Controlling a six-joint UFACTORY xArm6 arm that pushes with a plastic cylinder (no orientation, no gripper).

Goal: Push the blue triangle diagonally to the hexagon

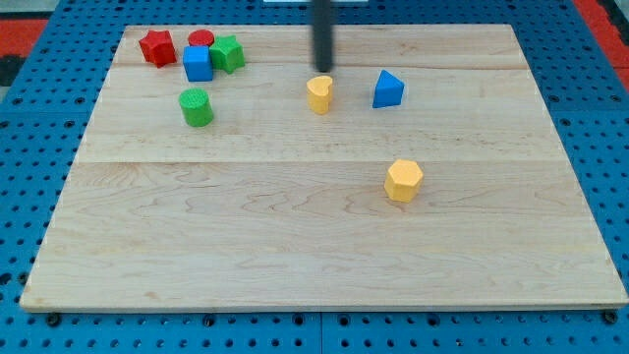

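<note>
The blue triangle (388, 89) is seen near the table's (295, 256) top, up-left of the yellow hexagon (404, 181). The end effector, a bare rod holding nothing, has its tip (322, 71) just above the yellow heart-like block (319, 94), which could be knocked if a direct path is taken.

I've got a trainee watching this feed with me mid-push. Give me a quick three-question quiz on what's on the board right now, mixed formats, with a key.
1. True or false: my tip is touching the blue triangle.
2. Multiple choice: which block lies nearest my tip? A) the green cylinder B) the yellow heart-like block C) the yellow hexagon
3. Fill in: from the blue triangle, the yellow hexagon lies toward the view's ______.

Key
1. False: my tip is apart from it, toward the view's left.
2. B: that block sits just below my tip in the view.
3. Bottom, and slightly right.
</note>
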